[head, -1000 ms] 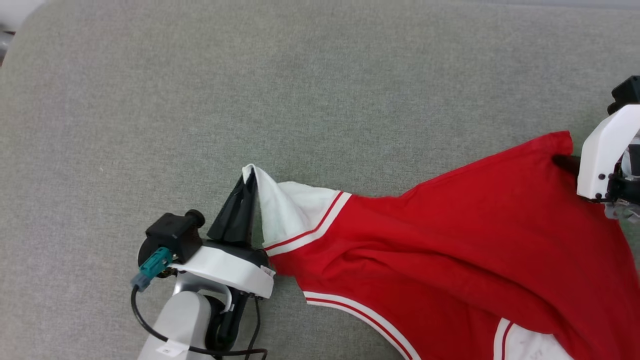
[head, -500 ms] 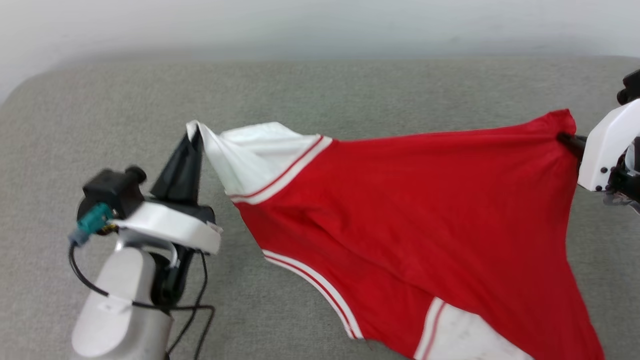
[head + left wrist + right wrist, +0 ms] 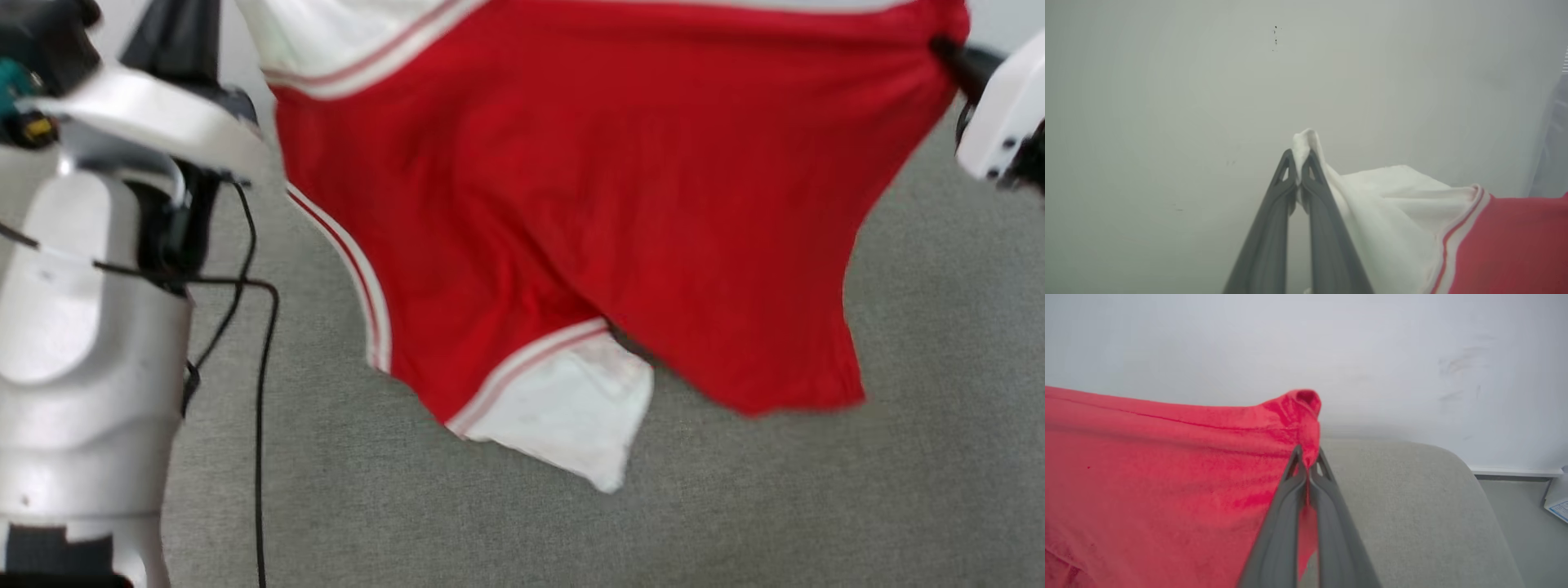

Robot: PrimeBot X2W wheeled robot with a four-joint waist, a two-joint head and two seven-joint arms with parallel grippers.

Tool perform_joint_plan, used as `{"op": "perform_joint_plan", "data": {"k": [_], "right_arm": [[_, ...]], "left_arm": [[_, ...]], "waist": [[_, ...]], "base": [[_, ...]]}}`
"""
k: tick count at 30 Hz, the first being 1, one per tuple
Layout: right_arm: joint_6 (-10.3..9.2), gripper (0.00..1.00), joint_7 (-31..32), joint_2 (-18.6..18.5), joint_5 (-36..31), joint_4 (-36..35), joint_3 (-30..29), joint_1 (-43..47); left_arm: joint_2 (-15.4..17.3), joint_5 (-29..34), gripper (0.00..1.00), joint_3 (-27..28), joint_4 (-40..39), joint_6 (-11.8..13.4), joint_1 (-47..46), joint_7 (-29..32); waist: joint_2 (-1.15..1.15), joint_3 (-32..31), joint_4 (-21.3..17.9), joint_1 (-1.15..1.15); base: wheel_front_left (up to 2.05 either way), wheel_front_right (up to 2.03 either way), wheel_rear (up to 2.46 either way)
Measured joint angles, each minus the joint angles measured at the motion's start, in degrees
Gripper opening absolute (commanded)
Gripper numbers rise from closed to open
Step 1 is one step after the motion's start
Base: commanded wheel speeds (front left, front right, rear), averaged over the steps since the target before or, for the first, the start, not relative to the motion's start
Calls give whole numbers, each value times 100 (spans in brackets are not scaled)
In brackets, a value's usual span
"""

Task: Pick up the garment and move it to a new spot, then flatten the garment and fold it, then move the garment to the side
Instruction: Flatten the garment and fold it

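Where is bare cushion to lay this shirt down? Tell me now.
Bare grey cushion runs below the hanging garment, widest from its white sleeve to the right edge. Crowded at left: the left arm and its cable.

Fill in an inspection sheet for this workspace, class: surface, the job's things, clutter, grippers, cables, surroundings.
Surface: grey fabric cushion, lying below the shirt.
Job's things: red shirt hung stretched between the two grippers; one white sleeve dangles lowest.
Clutter: nothing seen.
Grippers: left gripper shut on the corner of the other white sleeve; right gripper shut on a red corner.
Cables: black cable hanging loose beside the left arm, apart from the shirt.
Surroundings: pale wall behind; floor and a white box past the cushion's end.
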Motion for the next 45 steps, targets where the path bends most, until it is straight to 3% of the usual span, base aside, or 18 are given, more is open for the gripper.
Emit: {"op": "perform_joint_plan", "data": {"k": [14,23,35,45], "right_arm": [[3,0,-1274,163,-1031,399,-588,-2231],[3,0,-1786,477,-1447,992,-678,-3240],[2,0,-2121,821,-1171,1678,-353,-3292],[0,0,-2455,891,-300,1629,256,-1406]], "left_arm": [[385,334,0,85,1165,225,-2906,34],[530,452,0,35,2087,277,-4012,33],[372,147,0,-20,3322,103,-3989,-221],[134,-428,0,-203,3587,7,-2332,-482]], "waist": [[0,1137,-37,1],[0,1884,98,1],[0,2355,286,1],[0,1940,310,1]], "base": [[0,0,0],[0,0,0],[0,0,0],[0,0,0]]}}
